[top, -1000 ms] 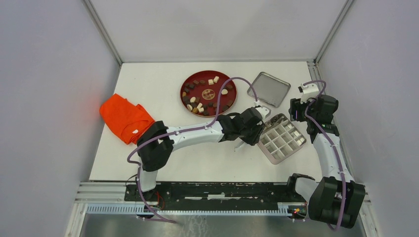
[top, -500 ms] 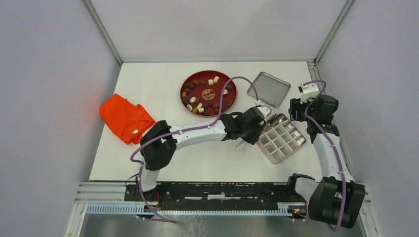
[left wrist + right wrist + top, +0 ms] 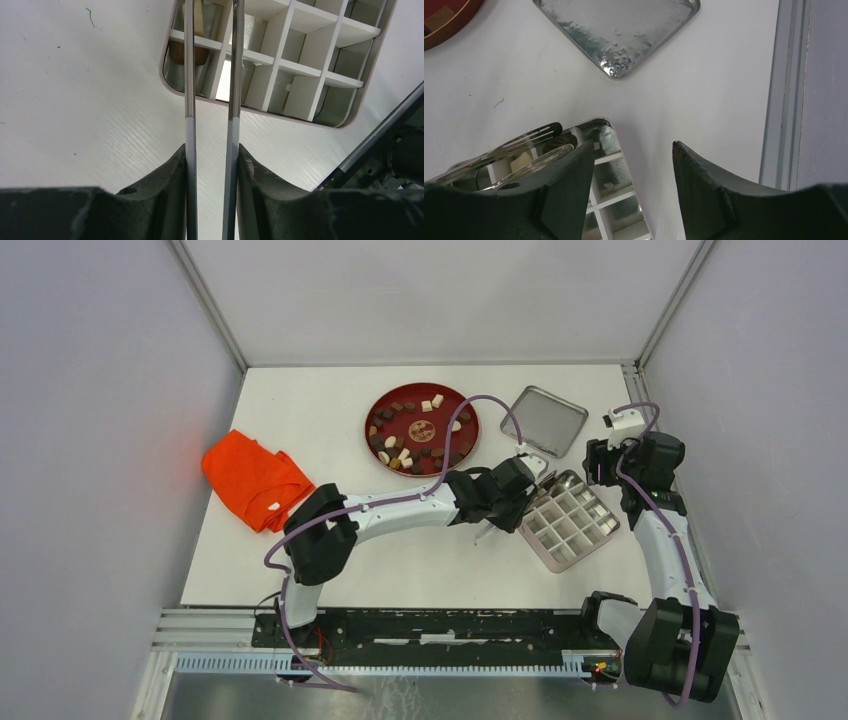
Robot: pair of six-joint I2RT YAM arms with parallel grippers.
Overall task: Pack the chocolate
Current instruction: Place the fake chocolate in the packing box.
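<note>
Now the left end effector (image 3: pixel 211 150) is clamped on the metal tweezers (image 3: pixel 189 75), their tips at a dark piece in an edge cell of the divided box (image 3: pixel 300 65) beside a pale piece (image 3: pixel 521 162). Most chocolate (image 3: pixel 404 453) sits on the red plate (image 3: pixel 424 390). The right end effector (image 3: pixel 634 150) hangs released above the table (image 3: pixel 704 100).

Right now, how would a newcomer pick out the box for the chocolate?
On the white table, look right of the red plate, near the right edge. Two square metal things lie there: the box is the nearer one, split by a white grid into compartments, while the lid behind it is flat and bare.
</note>
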